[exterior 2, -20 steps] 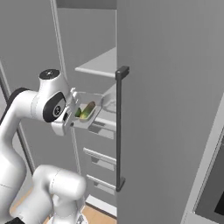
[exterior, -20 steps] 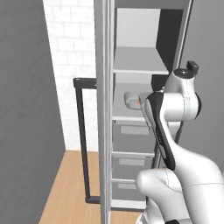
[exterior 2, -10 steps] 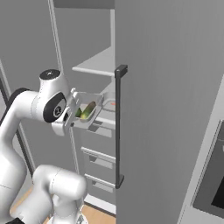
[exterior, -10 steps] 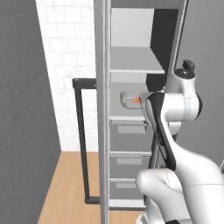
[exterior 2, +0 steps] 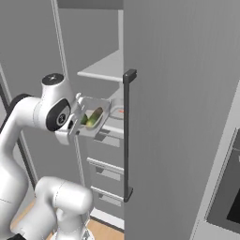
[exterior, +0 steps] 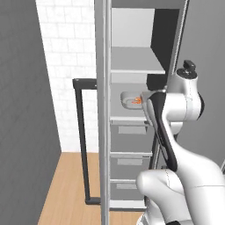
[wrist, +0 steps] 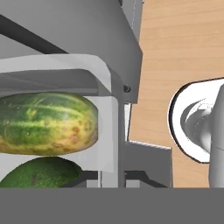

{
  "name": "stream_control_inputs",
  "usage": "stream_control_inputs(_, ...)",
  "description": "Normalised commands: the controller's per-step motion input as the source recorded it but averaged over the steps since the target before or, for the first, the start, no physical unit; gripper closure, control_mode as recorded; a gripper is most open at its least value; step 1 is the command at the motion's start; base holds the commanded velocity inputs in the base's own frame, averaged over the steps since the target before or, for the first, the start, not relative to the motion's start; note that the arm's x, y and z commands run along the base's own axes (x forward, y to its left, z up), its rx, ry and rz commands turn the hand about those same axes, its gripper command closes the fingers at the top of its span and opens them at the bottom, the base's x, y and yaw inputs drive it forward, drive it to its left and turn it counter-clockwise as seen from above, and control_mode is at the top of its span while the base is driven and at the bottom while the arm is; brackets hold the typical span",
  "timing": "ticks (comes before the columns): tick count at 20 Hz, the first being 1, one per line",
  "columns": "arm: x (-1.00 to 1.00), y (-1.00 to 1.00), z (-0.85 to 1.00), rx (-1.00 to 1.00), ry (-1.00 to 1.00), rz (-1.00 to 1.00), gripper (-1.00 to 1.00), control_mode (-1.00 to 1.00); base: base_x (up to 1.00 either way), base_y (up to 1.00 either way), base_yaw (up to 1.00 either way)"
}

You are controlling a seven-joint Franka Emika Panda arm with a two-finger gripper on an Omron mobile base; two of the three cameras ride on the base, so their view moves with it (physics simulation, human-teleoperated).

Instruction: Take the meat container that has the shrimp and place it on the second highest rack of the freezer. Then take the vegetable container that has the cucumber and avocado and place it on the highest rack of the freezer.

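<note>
Hand view: cucumber [wrist: 43,123] lies across the vegetable container [wrist: 107,131], just above the avocado [wrist: 41,173]; the container's pale wall curves around both.
End effector [exterior 2: 75,126]: nearly closed, clamped on the near rim of the vegetable container [exterior 2: 96,121], seen from the right base view; fingers themselves too small to make out.
Vegetable container: held up in the air, about level, its open side facing up, green pieces showing inside; it sits in front of the freezer [exterior 2: 178,117] opening, below the highest rack [exterior 2: 104,69].
Arm: in the left base view it rises from lower right, its white elbow in front of the freezer's right side.
Meat container [exterior: 131,100]: rests on the second rack [exterior: 128,118], the lower of the two pale shelves, partly hidden by the arm.
Shrimp [exterior: 136,101]: small orange lump inside the meat container.
Highest rack [exterior: 134,61]: flat pale shelf above the meat container.
Drawers [exterior: 127,165]: grey, stacked under the second rack.
Freezer door [exterior 2: 187,140]: swung open, long black bar handle [exterior 2: 126,136] on its edge.
Floor [exterior: 70,184]: light wood.
</note>
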Motion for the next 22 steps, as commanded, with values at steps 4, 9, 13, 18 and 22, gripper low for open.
stream_control_inputs(4,-0.02,-0.01,0.69,0.0,-0.13,0.0,1.0,-1.0,0.0,0.0,0.0)
stream_control_inputs(9,0.01,-0.01,0.73,0.0,-0.2,-0.01,1.0,-1.0,0.0,0.0,0.0)
stream_control_inputs(13,0.13,0.0,0.72,0.0,-0.23,-0.02,1.0,-1.0,0.0,0.0,0.0)
stream_control_inputs(18,0.48,0.0,0.52,0.0,-0.16,-0.06,1.0,-1.0,0.0,0.0,0.0)
stream_control_inputs(22,0.69,0.0,0.37,-0.01,-0.03,-0.06,1.0,-1.0,0.0,0.0,0.0)
